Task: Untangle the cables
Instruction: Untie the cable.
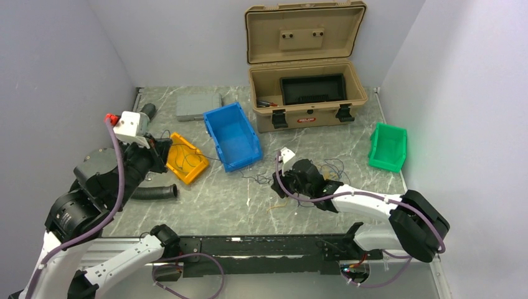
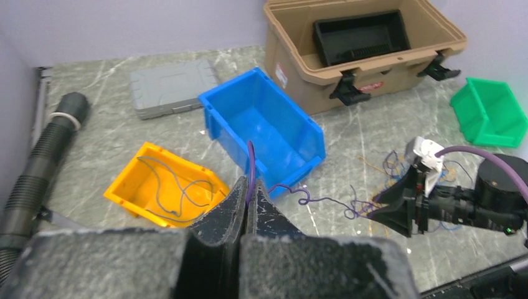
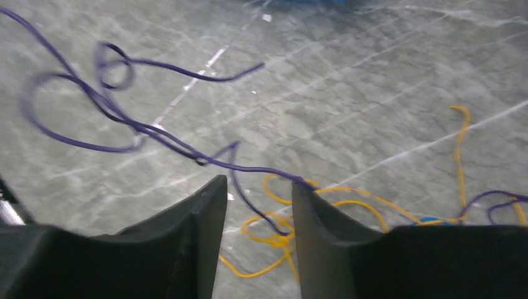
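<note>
The marbled table (image 1: 212, 199) is enclosed by walls at the left, top and right of the top view. Its lower edge is occupied by the arm bases. Open surface is left at the centre, between the blue bin (image 1: 232, 135) and the right gripper (image 1: 278, 182).

The left gripper (image 2: 248, 188) is shown with its jaws pressed together, pinching a purple cable (image 2: 324, 200) at the lower centre of the left wrist view. This cable is run rightward to the right gripper, whose jaws are spread. In the right wrist view the cable is passed across the gap at the fingertips (image 3: 208, 193); whether they are touched cannot be told. Yellow strands (image 3: 462, 149) are laid on the table beneath. Further loose strands (image 2: 391, 163) are scattered just beside the right gripper. One thin strand (image 2: 163, 187) is held in the orange bin (image 2: 124, 187).

Counted:
- three bins, the third a green bin (image 1: 387, 148)
- one open tan case (image 1: 305, 93)
- one grey flat box (image 1: 198, 106)
- one black corrugated hose (image 1: 152, 193)
</note>
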Controlling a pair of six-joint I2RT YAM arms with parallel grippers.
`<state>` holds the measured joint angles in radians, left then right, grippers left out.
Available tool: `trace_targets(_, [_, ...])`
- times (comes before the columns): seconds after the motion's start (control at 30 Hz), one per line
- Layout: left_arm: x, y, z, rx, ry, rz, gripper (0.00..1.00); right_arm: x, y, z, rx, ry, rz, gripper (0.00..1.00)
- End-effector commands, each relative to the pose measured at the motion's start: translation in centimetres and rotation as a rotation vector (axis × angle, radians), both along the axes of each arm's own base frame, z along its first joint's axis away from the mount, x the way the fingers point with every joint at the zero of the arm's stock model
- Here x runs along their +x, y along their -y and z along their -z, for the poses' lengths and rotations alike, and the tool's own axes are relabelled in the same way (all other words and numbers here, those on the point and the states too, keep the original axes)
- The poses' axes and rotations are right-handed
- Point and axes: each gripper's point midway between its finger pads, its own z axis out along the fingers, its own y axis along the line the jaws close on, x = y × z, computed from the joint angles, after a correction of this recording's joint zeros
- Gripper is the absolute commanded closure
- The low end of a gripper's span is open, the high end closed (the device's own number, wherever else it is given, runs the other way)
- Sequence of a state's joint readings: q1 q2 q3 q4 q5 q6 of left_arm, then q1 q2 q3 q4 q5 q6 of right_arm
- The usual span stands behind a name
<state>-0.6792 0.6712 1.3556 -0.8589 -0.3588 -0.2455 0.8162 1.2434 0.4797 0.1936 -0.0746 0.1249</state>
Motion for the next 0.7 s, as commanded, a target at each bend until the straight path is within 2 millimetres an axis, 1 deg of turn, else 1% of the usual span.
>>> trace_targets(0.0, [-0.3,-3.8,-1.7,0.029,0.046,-0.158,1.0,1.9,1.7,-0.9,0.029,0.062,0.175,0.71])
trace_targets(0.03, [-0.4,-4.6,-1.7,0.03,0.049,-0.194,1.0,2.3,2.7,-0.9,0.022,0.066,0.241,0.88])
trace_targets(0.07, [-0.5,-5.4,-1.7,0.035,0.051,-0.231,1.0,2.7,3.7,-1.0,0.018,0.073,0.303,1.0])
trace_targets(0.2, [-0.8,-7.8,-1.3,0.066,0.039,-0.35,1.0,4.2,7.7,-2.7,0.091,0.08,0.537,1.0])
trace_targets(0.27, [-0.9,-8.7,-1.2,0.073,0.027,-0.403,1.0,4.9,10.8,-2.9,0.108,0.053,0.708,1.0])
trace_targets(0.33, [-1.2,-9.7,-0.9,0.082,0.012,-0.458,1.0,5.3,14.1,-2.8,0.132,0.008,0.885,1.0])
trace_targets(0.4, [-1.5,-10.9,-1.0,0.07,0.015,-0.52,1.0,5.0,18.1,-2.1,0.148,-0.042,1.133,1.0])
trace_targets(0.43, [-1.6,-11.0,-1.1,0.058,0.021,-0.528,1.0,5.0,18.6,-2.1,0.161,-0.054,1.159,1.0])
trace_targets(0.47, [-1.5,-10.6,-1.2,0.051,0.031,-0.501,1.0,5.2,18.2,-2.1,0.161,-0.058,1.109,1.0])
trace_targets(0.5, [-1.3,-9.5,-1.4,0.03,0.048,-0.442,1.0,5.2,17.5,-2.2,0.164,-0.066,1.066,1.0])
trace_targets(0.57, [-0.9,-6.4,-2.0,-0.008,0.092,-0.271,1.0,5.3,15.4,-2.7,0.184,-0.083,0.933,1.0])
trace_targets(0.6, [-0.9,-4.7,-2.3,-0.024,0.11,-0.179,1.0,5.3,14.3,-3.1,0.176,-0.075,0.844,0.96])
trace_targets(0.63, [-1.0,-3.3,-2.5,-0.037,0.122,-0.106,1.0,5.2,13.3,-3.5,0.187,-0.077,0.776,0.86])
trace_targets(0.67, [-1.0,-2.0,-2.7,-0.042,0.128,-0.039,1.0,5.2,12.3,-4.1,0.202,-0.071,0.705,0.71])
